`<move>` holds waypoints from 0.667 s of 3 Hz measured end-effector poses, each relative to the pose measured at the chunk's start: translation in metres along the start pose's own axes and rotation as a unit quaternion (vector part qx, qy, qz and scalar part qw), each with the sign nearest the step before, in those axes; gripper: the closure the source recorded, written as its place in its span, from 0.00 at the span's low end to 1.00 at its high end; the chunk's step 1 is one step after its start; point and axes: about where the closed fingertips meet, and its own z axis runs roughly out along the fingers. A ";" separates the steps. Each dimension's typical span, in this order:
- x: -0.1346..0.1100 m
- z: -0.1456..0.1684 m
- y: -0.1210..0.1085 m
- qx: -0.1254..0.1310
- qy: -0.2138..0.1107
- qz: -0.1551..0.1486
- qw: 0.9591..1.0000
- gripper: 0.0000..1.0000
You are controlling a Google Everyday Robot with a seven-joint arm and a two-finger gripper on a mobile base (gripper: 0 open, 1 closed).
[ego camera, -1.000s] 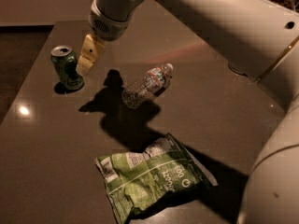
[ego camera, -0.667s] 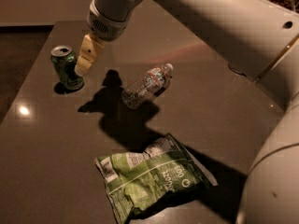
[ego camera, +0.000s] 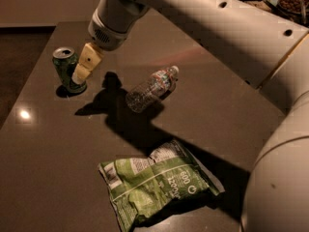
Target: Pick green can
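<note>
At the far left of the dark table (ego camera: 43,178) the green can (ego camera: 63,67) stands upright, silver top showing, near the table's left edge. Just to its right the hand (ego camera: 80,73) hangs down from the white arm (ego camera: 203,13), its pale yellow tip overlapping the can's right side; whether it touches the can I cannot tell, but it is released, not clenched. Its shadow falls on the table to the right. Beyond the shadow, a clear plastic bottle (ego camera: 152,88) lies on its side, cap pointing up and right, well apart from the can. Nearer the front edge, a crumpled green-and-white snack bag (ego camera: 154,187) lies flat. The arm's bulky white body fills the right side. Nothing lies between the hand and the can.
</note>
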 end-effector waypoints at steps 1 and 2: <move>-0.009 0.017 0.002 -0.008 -0.012 -0.002 1.000 0.00; -0.018 0.030 0.002 -0.013 -0.021 -0.001 1.000 0.00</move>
